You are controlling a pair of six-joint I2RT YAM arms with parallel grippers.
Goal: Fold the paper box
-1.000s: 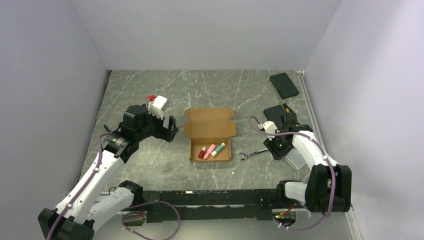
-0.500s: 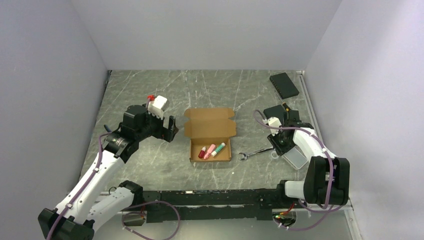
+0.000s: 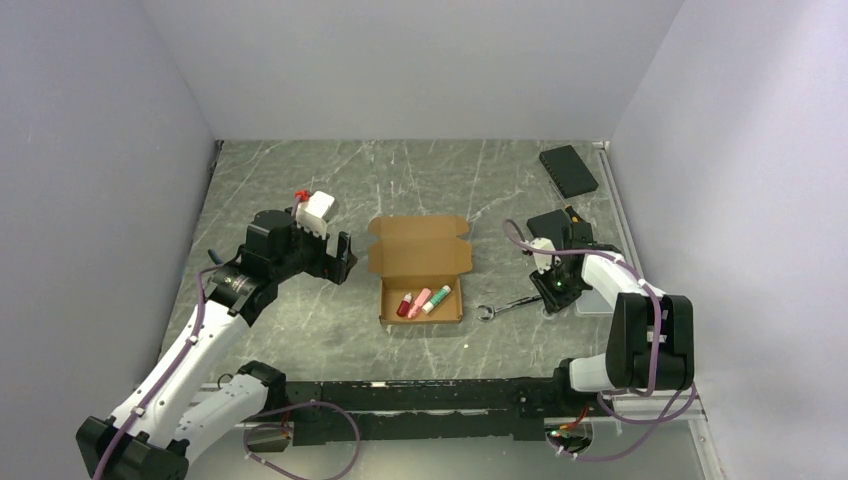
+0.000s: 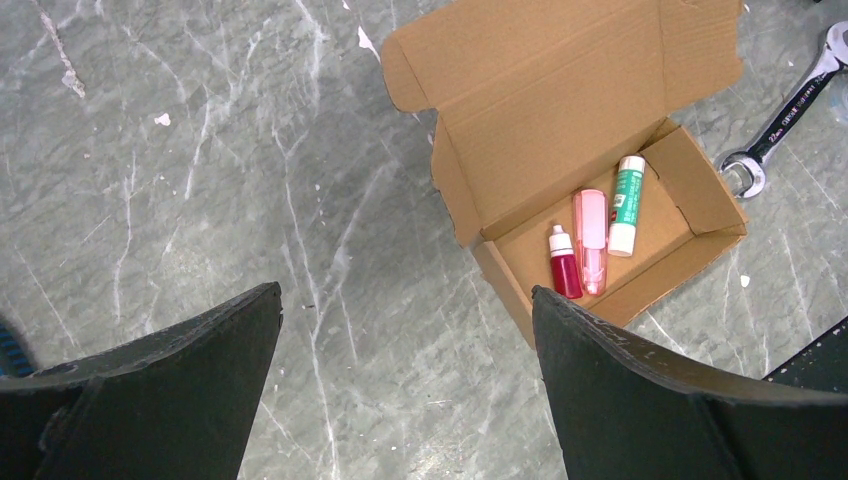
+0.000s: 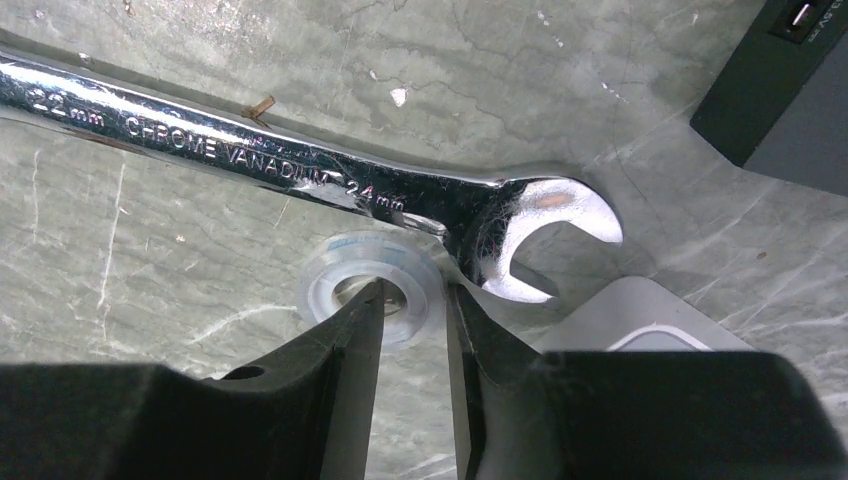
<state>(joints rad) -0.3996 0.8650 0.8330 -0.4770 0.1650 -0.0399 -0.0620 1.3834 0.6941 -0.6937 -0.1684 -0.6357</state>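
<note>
left gripper (image 3: 341,258) hangs wide open and holds nothing in the top view, well above the bench (image 3: 300,180), at 9 o'clock of the paper box (image 3: 420,258) and just beside its lid. the paper box sits near the middle of the bench, unfolded at the top: its tray is toward 6 o'clock and its lid is laid back toward 12 o'clock. a red bottle (image 3: 405,305), a pink tube (image 3: 421,299) and a green-and-white tube (image 3: 437,298) lie side by side in the tray. a chrome wrench (image 3: 508,306) lies on the bench at 4 o'clock of the box, apart from it. the right gripper (image 3: 556,296) is down at the wrench's 3 o'clock end. one black pad (image 3: 550,224) lies just at 12 o'clock of that gripper, and another black pad (image 3: 568,170) lies near the bench's far right corner.

in the left wrist view the two dark fingers stand far apart over bare bench. the box lies at 1 o'clock of them, with the three items in its tray and the wrench at 2 o'clock past it.

in the right wrist view the fingers (image 5: 340,350) stand close together astride the wall of a clear tape roll (image 5: 320,285), one tip in its hole and one outside. i cannot tell whether they pinch it. the wrench's open jaw end touches the roll at 1 o'clock. a pale case (image 5: 640,315) shows at 4 o'clock.
</note>
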